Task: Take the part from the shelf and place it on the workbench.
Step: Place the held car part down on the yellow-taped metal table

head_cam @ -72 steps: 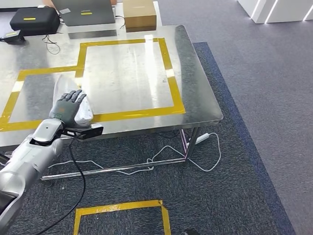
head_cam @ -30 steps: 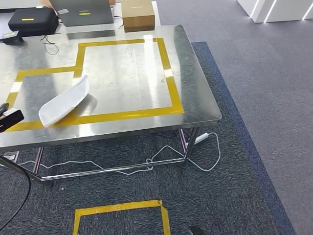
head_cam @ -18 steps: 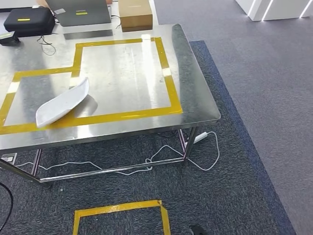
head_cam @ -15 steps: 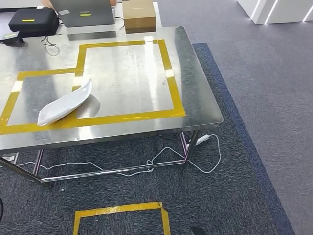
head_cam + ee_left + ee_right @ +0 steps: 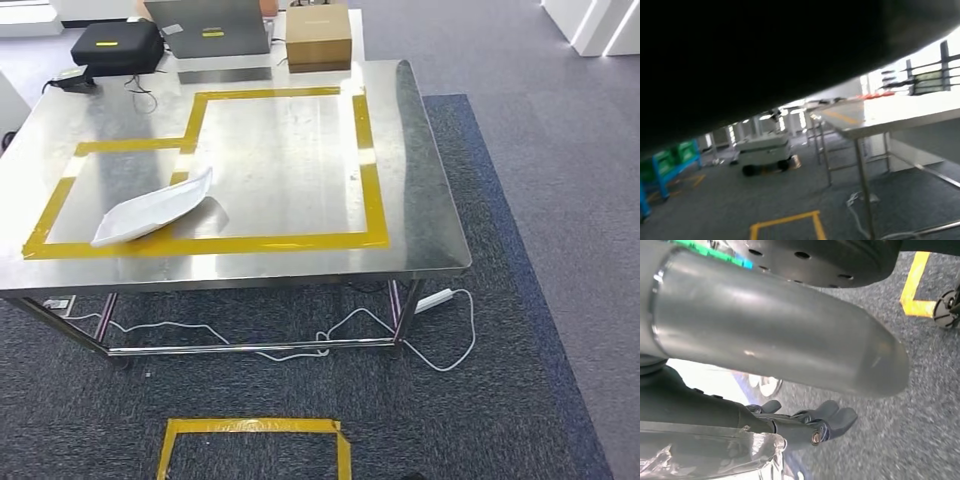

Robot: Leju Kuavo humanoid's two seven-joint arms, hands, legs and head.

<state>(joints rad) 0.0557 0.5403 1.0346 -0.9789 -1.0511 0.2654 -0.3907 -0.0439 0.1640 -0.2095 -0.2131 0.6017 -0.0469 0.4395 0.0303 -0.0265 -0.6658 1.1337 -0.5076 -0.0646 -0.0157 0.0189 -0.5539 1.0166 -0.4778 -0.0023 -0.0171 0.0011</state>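
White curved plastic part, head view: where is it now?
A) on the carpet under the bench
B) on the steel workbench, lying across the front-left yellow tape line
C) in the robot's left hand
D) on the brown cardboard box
B: the white curved plastic part rests on the steel workbench, overlapping the yellow tape outline near its front-left corner, with no hand on it.
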